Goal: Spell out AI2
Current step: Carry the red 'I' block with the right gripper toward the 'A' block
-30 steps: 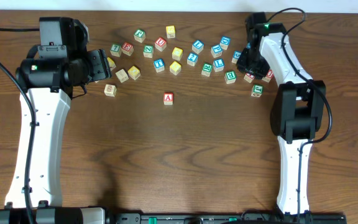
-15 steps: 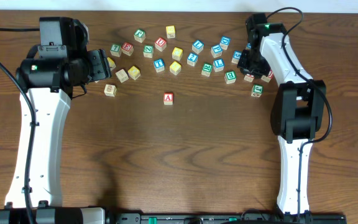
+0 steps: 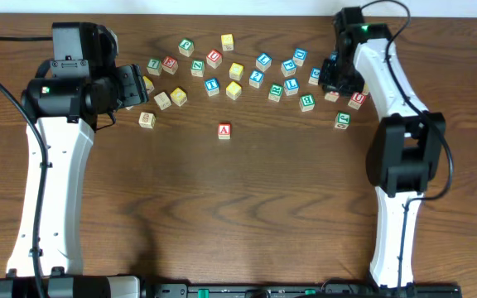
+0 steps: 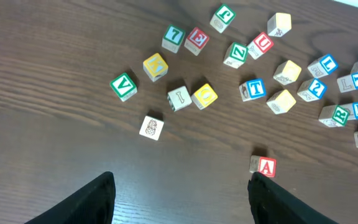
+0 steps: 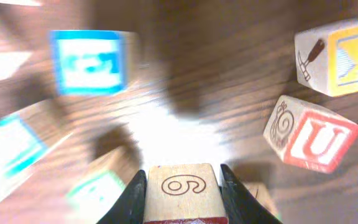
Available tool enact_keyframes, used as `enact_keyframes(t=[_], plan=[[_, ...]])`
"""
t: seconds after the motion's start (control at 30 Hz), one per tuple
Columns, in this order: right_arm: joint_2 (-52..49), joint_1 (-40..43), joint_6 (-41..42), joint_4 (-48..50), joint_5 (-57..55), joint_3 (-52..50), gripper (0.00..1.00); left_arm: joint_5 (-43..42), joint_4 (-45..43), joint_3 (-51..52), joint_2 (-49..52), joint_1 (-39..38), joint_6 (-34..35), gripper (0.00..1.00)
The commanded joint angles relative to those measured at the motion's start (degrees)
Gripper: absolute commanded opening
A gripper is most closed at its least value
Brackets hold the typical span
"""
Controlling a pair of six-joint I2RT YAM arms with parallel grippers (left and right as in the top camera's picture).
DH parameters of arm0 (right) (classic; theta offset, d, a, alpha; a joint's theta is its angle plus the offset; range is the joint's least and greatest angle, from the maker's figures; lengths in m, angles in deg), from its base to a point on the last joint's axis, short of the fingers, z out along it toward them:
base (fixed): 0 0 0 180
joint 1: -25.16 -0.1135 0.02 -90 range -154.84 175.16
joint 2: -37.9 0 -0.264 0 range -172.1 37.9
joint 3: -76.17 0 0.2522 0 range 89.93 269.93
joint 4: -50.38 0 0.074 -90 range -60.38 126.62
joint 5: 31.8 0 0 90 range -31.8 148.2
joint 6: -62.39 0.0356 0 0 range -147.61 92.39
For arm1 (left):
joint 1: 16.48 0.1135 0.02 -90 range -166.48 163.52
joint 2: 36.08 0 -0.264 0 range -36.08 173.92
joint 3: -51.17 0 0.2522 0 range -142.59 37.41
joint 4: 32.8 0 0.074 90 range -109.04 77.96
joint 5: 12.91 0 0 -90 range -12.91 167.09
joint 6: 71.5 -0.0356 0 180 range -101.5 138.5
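Observation:
The red "A" cube (image 3: 224, 131) stands alone in front of the scattered cubes, and in the left wrist view the A cube (image 4: 265, 167) lies just beyond my right finger. The blue "2" cube (image 3: 257, 79) sits in the middle of the scatter, seen as the 2 cube (image 4: 309, 89) by the left wrist. I cannot make out which cube bears the "I". My left gripper (image 4: 182, 199) hangs open above bare wood. At the right end of the scatter, my right gripper (image 5: 183, 177) is shut on a wooden cube (image 5: 182, 193) with a drawn "6" and a red edge.
Several lettered cubes lie in a band along the far side of the table (image 3: 238, 207). Close around the right gripper are a red "U" cube (image 5: 312, 140), a yellow-faced cube (image 5: 344, 56) and a blue-bordered cube (image 5: 87, 62).
The right gripper's jaws have closed on the wooden cube, and the right arm has shifted slightly toward the far edge. The left arm has not moved.

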Motion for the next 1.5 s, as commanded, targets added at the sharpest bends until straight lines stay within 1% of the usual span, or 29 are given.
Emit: enact_keyframes(t=[0.0,0.1,0.37,0.6,0.9,1.17,1.47], plan=[[5.6,-2.8,-3.8,-0.5,5.0,0.1,0.16,-0.4,-0.5,-0.5,0.4,0.1,-0.1,0.68],[6.6,-4.7,-3.8,-0.8,6.6,0.1,0.14,-0.4,-0.7,-0.5,0.4,0.1,-0.1,0.68],[6.3,-12.9,-3.7,-0.7,6.5,0.0,0.17,-0.4,-0.7,-0.5,0.4,0.1,-0.1,0.68],[5.4,-17.9,-2.8,-0.2,6.3,-0.3,0.17,-0.3,-0.9,-0.5,0.4,0.1,-0.2,0.68],[4.1,-23.6,-0.6,0.6,1.6,-0.7,0.18,-0.3,-1.3,-0.5,0.4,0.1,-0.2,0.68],[1.0,-26.3,5.0,0.5,-0.8,-0.7,0.19,-0.3,-1.3,-0.5,0.4,0.1,-0.2,0.67],[-1.9,-26.6,6.2,0.6,-0.7,-0.8,0.19,-0.3,-1.4,-0.5,0.4,0.1,-0.2,0.68]])
